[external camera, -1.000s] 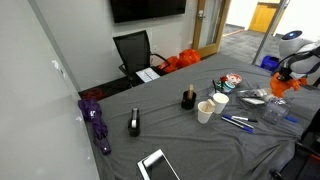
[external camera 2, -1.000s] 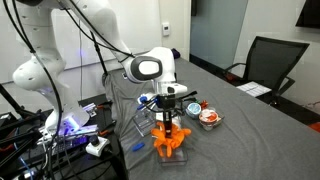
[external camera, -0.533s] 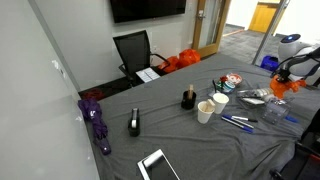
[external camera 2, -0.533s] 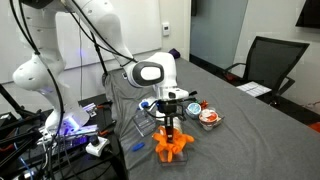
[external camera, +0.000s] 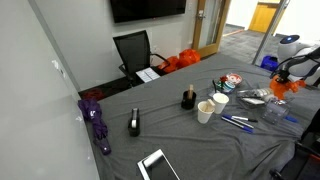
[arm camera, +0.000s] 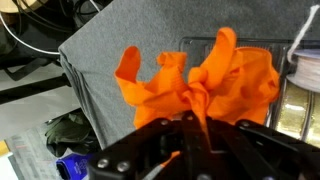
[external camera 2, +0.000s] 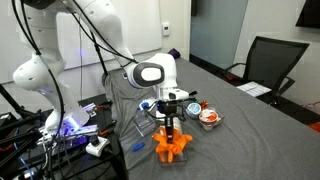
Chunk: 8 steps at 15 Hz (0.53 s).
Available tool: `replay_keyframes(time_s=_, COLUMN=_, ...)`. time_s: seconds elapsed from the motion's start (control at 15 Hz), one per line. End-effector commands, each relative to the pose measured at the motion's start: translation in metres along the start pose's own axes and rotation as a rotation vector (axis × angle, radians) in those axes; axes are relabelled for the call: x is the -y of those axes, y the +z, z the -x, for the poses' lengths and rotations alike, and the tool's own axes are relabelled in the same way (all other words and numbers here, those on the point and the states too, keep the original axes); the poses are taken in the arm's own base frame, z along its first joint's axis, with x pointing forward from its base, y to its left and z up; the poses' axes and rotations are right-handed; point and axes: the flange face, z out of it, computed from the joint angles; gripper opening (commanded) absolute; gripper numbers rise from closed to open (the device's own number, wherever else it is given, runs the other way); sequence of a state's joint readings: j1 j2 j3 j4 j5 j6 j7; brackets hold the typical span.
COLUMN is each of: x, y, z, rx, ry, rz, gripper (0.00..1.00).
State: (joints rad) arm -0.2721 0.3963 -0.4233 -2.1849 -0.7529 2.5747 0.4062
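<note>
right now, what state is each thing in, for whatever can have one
gripper: shut on the orange crumpled cloth
orange crumpled cloth: bunched up, pinched at its top
white paper cup: upright, open top
tan paper cup: upright, open top
black wall screen: dark
purple folding umbrella: closed, lying on the grey table

**Around the cups**

The cups stand mid-table. A black cup with a stick in it is just beside them, toward the chair behind the table. Pens lie before them. The cloth is well apart, at the table's end.
</note>
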Motion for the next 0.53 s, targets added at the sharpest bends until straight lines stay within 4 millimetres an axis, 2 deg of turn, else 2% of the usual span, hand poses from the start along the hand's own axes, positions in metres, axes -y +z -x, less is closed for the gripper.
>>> replay_keyframes(time_s=0.0, x=-0.006, y=0.013, z=0.004, rx=0.002, ry=-0.009, rz=-0.001, gripper=0.01)
replay_keyframes(time_s=0.13, x=-0.009, y=0.029, z=0.012, rx=-0.005, ry=-0.007, rz=0.0, gripper=0.01)
replay_keyframes(time_s=0.47, x=-0.001, y=0.058, z=0.019, rx=0.019, ry=0.027, rz=-0.007, gripper=0.01)
